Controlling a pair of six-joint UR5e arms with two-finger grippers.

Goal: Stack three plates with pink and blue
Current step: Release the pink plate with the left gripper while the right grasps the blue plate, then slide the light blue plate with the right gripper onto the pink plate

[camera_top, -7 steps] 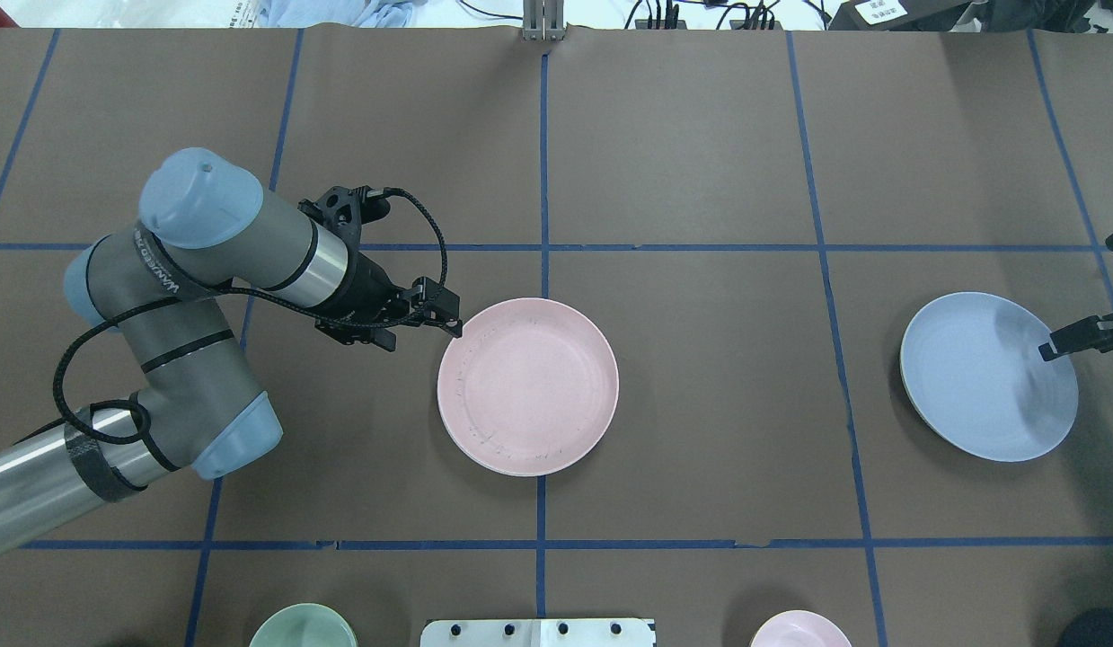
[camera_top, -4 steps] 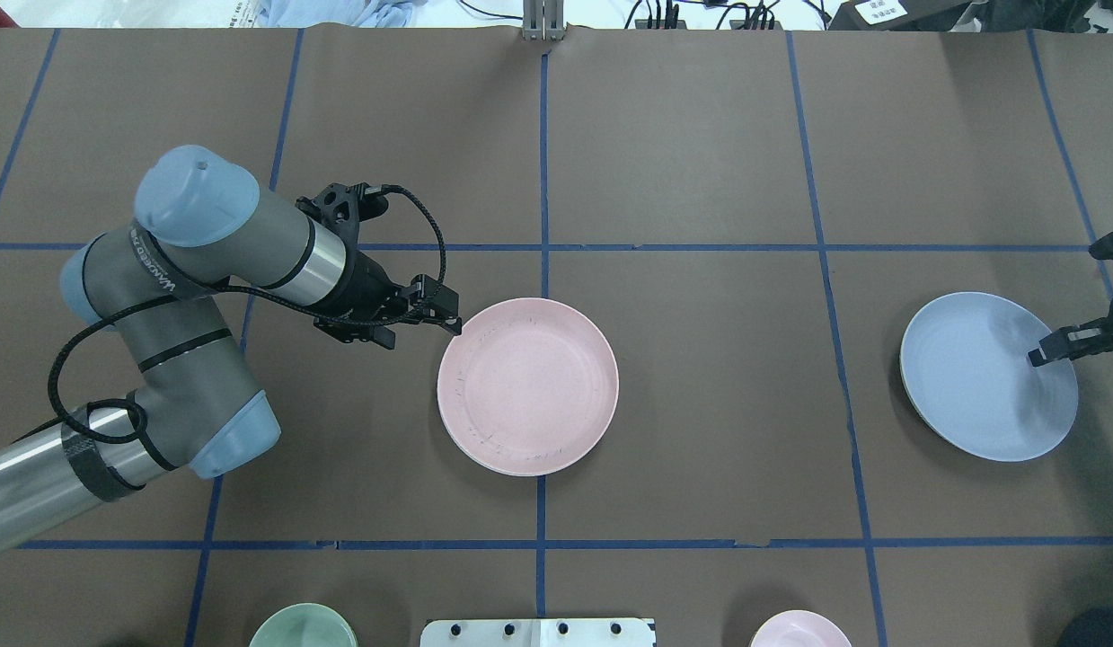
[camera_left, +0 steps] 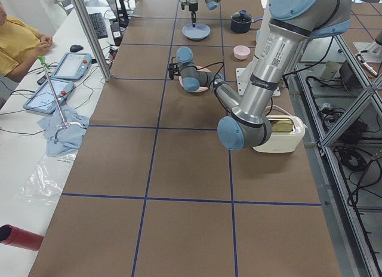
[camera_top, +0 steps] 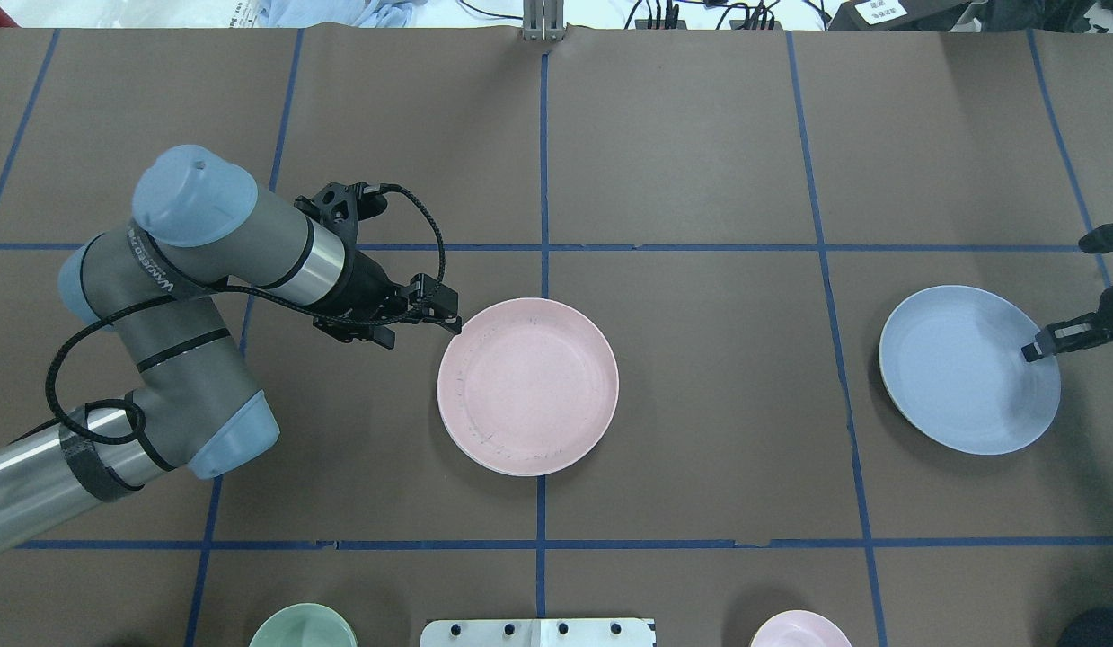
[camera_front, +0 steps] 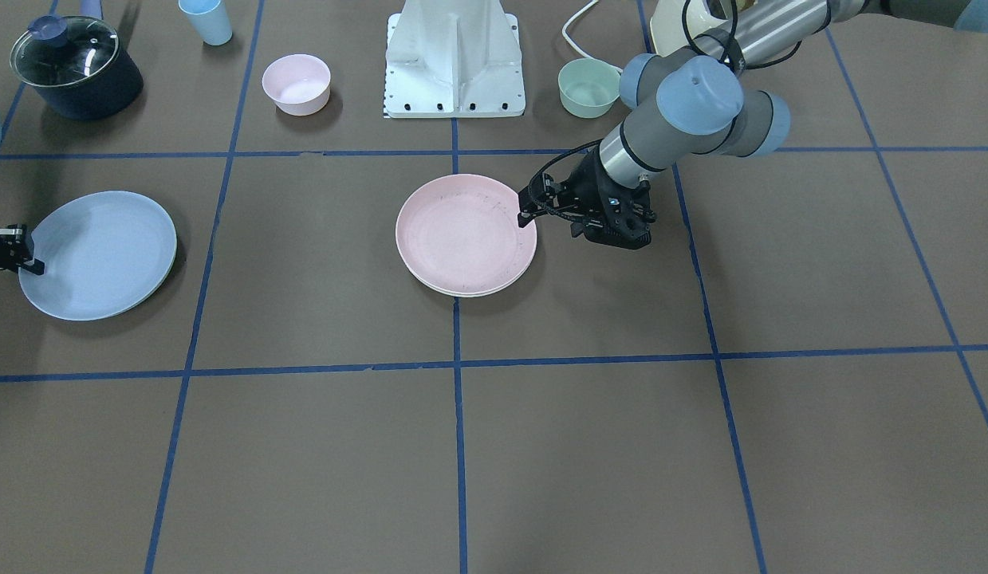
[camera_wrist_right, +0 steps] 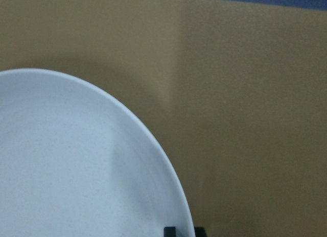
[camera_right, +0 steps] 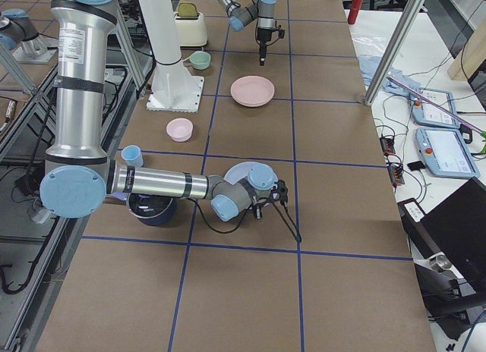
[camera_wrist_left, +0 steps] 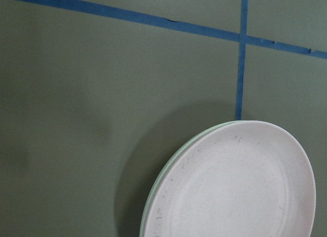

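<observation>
- A pale pink round plastic plate (camera_top: 527,386) lies at the middle of the brown paper-covered table (camera_top: 700,135). It is stacked on a pale green round plastic plate (camera_wrist_left: 153,201), of which only a sliver of rim shows.
- The left gripper (camera_top: 452,323) hangs just beside the pink plate's rim on the robot's left. Its jaws are spread wide.
- A pale blue round plastic plate (camera_top: 960,377) is well apart from the stack, on the robot's right.
- The right gripper (camera_top: 1037,349) pinches the blue plate's outer rim — one finger (camera_wrist_right: 176,232) lies on top.
</observation>
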